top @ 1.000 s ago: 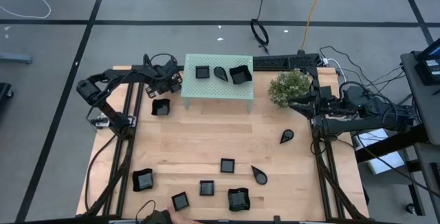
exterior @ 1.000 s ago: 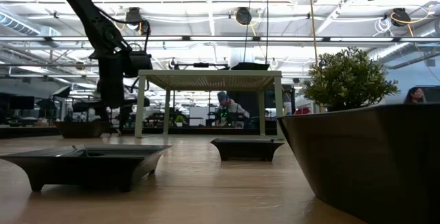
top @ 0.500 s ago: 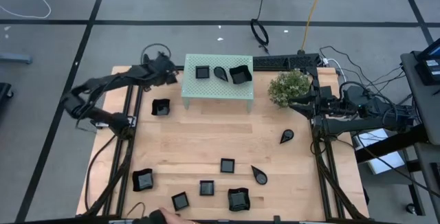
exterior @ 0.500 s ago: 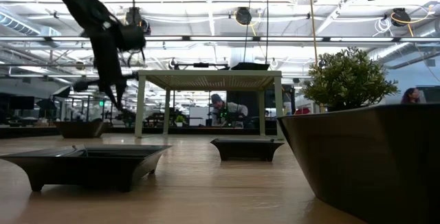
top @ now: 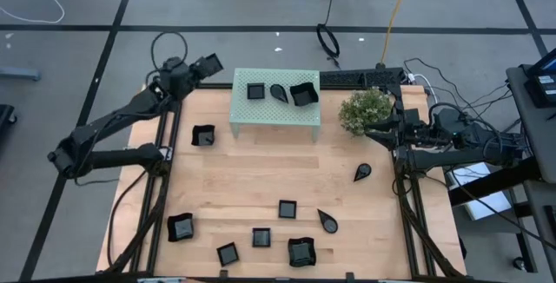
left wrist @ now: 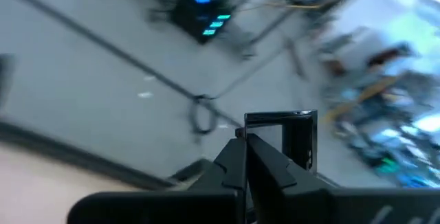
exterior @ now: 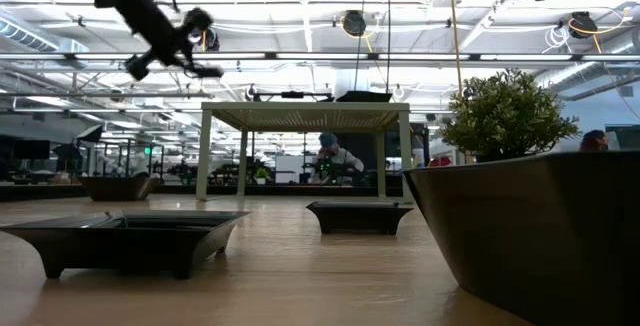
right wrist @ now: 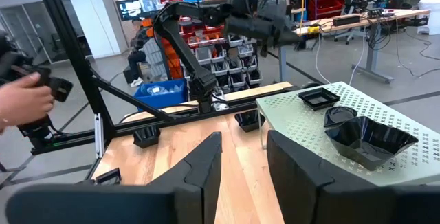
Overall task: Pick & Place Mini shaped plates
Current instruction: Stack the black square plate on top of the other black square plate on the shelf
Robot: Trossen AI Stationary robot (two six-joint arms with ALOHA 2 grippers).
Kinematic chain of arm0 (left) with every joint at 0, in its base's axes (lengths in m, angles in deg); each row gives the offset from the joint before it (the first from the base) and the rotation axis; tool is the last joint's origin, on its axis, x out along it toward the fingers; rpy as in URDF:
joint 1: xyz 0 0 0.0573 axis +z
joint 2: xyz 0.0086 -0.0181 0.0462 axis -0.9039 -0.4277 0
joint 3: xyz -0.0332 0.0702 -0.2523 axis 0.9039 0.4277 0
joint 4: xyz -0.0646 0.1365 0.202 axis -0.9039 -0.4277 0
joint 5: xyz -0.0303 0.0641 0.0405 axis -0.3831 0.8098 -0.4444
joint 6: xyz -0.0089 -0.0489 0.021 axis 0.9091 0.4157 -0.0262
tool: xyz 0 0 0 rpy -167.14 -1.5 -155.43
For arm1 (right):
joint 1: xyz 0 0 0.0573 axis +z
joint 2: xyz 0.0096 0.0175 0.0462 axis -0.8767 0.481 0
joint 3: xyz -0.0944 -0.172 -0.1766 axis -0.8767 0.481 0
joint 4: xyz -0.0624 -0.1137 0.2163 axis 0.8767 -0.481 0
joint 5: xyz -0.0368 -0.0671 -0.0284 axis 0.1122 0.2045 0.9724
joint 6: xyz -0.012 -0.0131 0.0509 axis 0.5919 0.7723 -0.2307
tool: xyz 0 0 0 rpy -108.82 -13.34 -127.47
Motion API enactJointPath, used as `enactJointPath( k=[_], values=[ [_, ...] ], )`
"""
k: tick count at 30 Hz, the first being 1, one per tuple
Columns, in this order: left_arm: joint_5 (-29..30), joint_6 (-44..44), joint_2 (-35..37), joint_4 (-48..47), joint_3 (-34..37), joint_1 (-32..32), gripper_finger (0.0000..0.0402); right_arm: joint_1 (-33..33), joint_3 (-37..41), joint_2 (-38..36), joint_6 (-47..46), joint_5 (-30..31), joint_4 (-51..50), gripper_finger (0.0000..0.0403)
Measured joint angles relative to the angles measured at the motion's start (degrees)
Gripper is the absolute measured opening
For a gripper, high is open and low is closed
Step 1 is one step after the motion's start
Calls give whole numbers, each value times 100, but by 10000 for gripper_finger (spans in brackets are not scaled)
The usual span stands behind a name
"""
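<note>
Three glossy black mini plates, a square, a teardrop and a curved-rim square, lie on the mint-green perforated stand. One plate sits on the table left of the stand, a teardrop sits at the right, and several more lie near the front edge. My left gripper is shut on a small black square plate, raised high over the table's far left corner; its fingers point out over the floor. My right gripper is open and empty, level, beside the plant at the table's right edge.
A bushy green plant in a dark pot stands right of the stand. Bare wood lies between the stand and the front plates. In the right wrist view a person's hand holds a dark device beyond the table's left side.
My left gripper has risen from low beside the stand's left end and swung up toward the table's far left corner, tipping from pointing down to pointing outward. It has lifted a square plate away; the other plates have not moved. A hand at the table's near edge has gone out of view.
</note>
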Motion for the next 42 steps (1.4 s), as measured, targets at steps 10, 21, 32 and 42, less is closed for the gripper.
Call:
enactJointPath(
  k=[10, 21, 32, 42],
  values=[
    [-496, -85, -638, 1317, -30, -958, 9, 0, 0, 0, 0, 0, 0, 105],
    [-891, -359, -1708, -186, -1347, -1107, 4, 0, 1, 0, 0, 0, -1, 105],
    [-1447, -378, -2443, -1061, -2035, -1140, 4, 0, 1, 0, -1, -2, 1, 105],
    [-1452, -223, -2464, -1576, -2037, -1146, 6, 0, 1, 0, -1, 0, 0, 105]
  ],
)
